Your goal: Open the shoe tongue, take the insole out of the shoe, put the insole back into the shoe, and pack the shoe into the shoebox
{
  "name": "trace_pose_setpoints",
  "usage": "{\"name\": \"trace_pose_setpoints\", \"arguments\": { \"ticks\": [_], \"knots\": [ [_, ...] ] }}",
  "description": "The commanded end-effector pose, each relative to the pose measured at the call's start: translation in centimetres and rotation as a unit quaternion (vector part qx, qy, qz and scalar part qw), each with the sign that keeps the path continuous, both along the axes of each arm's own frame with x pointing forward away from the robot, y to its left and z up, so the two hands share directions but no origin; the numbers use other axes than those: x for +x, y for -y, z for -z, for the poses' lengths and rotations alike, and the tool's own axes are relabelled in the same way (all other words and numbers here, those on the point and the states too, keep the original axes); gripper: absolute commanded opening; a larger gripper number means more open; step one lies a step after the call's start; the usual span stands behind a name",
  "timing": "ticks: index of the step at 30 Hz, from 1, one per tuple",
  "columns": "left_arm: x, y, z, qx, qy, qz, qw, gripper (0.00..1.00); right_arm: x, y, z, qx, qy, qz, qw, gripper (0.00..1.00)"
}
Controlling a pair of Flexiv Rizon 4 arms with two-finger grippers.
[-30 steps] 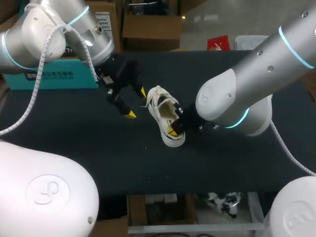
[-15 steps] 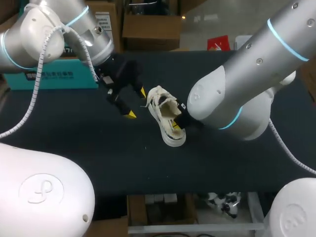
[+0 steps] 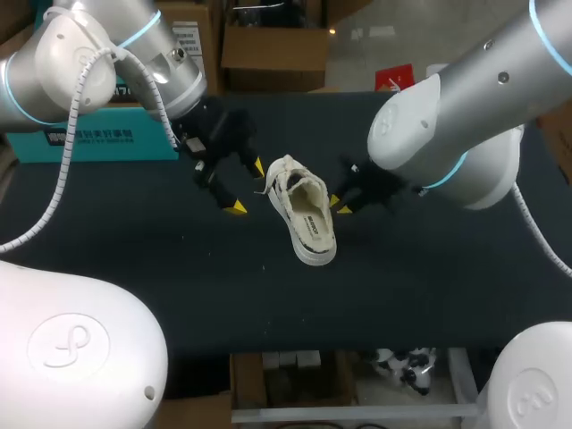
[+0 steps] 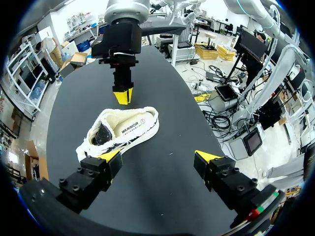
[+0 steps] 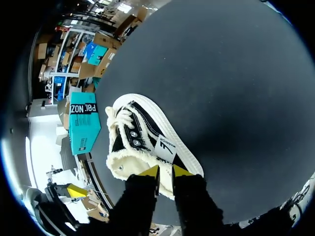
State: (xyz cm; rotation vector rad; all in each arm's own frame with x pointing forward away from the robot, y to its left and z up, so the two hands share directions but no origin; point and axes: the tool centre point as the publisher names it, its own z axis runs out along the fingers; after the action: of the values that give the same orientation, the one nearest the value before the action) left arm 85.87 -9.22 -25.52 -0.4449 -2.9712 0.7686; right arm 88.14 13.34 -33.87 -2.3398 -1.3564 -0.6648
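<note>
A white sneaker [image 3: 304, 210] lies on the black table, toe toward my left arm, opening up. Its pale insole [image 3: 311, 223] with a dark label lies inside. My left gripper [image 3: 248, 188] hangs open just left of the toe; in its wrist view the shoe [image 4: 125, 130] lies ahead of the wide-spread left gripper [image 4: 157, 157]. My right gripper [image 3: 340, 205] is just right of the shoe and clear of it. Its tips [image 5: 165, 171] stand a narrow gap apart, holding nothing, with the heel collar [image 5: 142, 172] right ahead. The teal shoebox [image 3: 89, 143] sits at the far left.
The black tabletop [image 3: 179, 286] spreads around the shoe, its front edge toward me. My right arm's bulky elbow [image 3: 447, 143] hangs over the right half of the table. The shoebox [image 5: 81, 123] lies beyond the shoe's toe in the right wrist view.
My right gripper has pulled out of the shoe's opening to the right and its fingers have parted slightly. The shoe stays put with the insole inside. The left arm has not moved.
</note>
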Motion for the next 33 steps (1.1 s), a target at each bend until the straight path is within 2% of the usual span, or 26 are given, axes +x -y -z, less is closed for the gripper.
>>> {"name": "trace_pose_setpoints", "arguments": {
  "ticks": [1, 8, 9, 14, 18, 28, 29, 30, 32, 33],
  "knots": [
    [0.0, 0.0, 0.0, 0.001, 0.0, 0.0, 1.0, 1.0, 0.3, 0.3, -0.7, 0.014, -0.049, -0.033, 0.998, 1.0],
    [0.0, 0.0, 0.0, 0.001, 0.0, 0.0, 1.0, 1.0, 0.3, 0.3, -0.7, 0.014, -0.049, -0.033, 0.998, 1.0],
    [0.2, 0.2, -0.1, -0.005, -0.002, -0.018, 1.0, 1.0, 0.7, 0.8, -0.5, 0.019, -0.046, -0.044, 0.998, 1.0],
    [-0.1, 0.5, -0.2, -0.011, -0.003, -0.111, 0.994, 1.0, 1.8, 3.3, -1.1, -0.015, -0.043, -0.044, 0.998, 1.0],
    [-0.1, -0.1, 0.0, 0.037, -0.012, -0.201, 0.979, 1.0, 2.3, 4.8, -2.4, -0.042, -0.036, -0.063, 0.996, 1.0],
    [-0.1, -0.1, 0.0, 0.037, -0.012, -0.201, 0.979, 1.0, 2.6, 5.3, -2.8, -0.047, -0.034, -0.069, 0.996, 1.0],
    [-0.1, 0.0, 0.0, 0.032, -0.019, -0.212, 0.977, 1.0, 2.6, 5.3, -2.8, -0.047, -0.034, -0.069, 0.996, 1.0],
    [-0.3, 0.1, -0.1, 0.027, -0.023, -0.236, 0.971, 1.0, 2.7, 5.7, -3.0, -0.045, -0.026, -0.099, 0.994, 1.0],
    [-0.5, 0.1, -0.1, 0.027, -0.037, -0.285, 0.957, 1.0, 2.9, 6.6, -3.3, -0.054, -0.016, -0.134, 0.989, 1.0],
    [-0.7, 0.2, 0.0, 0.021, -0.05, -0.317, 0.947, 1.0, 3.0, 7.1, -3.4, -0.056, -0.013, -0.157, 0.986, 1.0]
  ]
}}
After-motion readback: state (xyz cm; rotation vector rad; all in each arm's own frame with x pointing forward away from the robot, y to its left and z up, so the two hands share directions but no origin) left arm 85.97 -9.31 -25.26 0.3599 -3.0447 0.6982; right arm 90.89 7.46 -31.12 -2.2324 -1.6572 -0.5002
